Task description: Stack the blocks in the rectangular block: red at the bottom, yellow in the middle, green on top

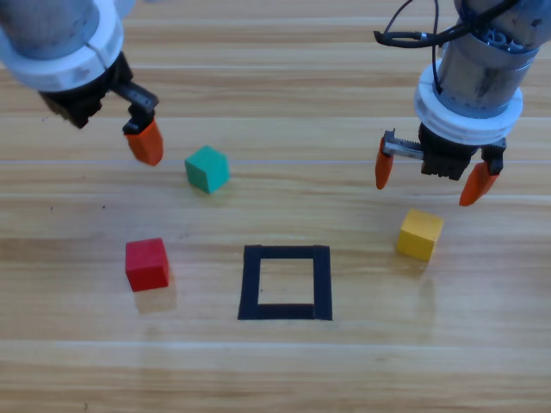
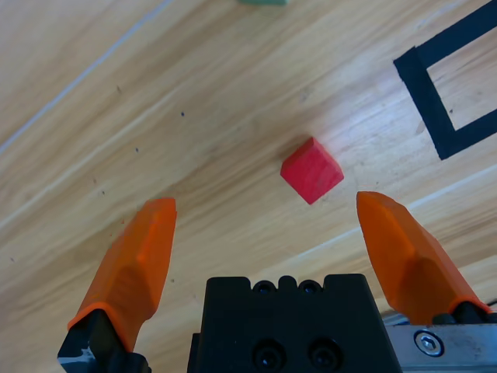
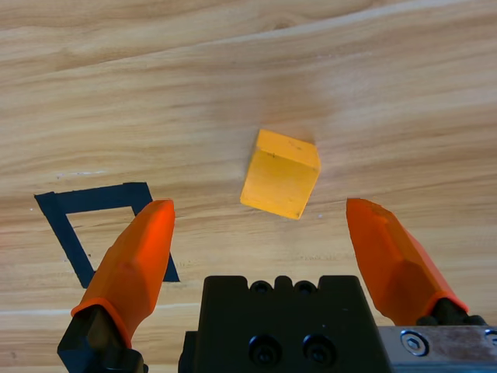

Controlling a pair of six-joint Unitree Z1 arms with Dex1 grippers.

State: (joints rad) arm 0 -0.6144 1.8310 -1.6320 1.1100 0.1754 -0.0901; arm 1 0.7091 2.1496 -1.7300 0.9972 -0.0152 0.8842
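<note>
**A:** High view first: your red cube point(image 1: 146, 263) sits on the desk point(image 1: 362, 370) at the left, well apart from the black tape square point(image 1: 285, 282), which lies empty in the middle. The green cube point(image 1: 207, 169) is farther back, left of centre, and the yellow cube point(image 1: 420, 234) lies right of the square, a little farther back.

**B:** And your tools?

**A:** Your left tool point(image 2: 264, 225) hangs above the desk at the far left, jaws spread wide and holding nothing; its wrist view shows the red cube ahead, between the jaws. Your right tool point(image 1: 430, 179) hovers just behind the yellow cube, jaws also wide apart and empty, with the yellow cube lying ahead between them in its wrist view.
</note>
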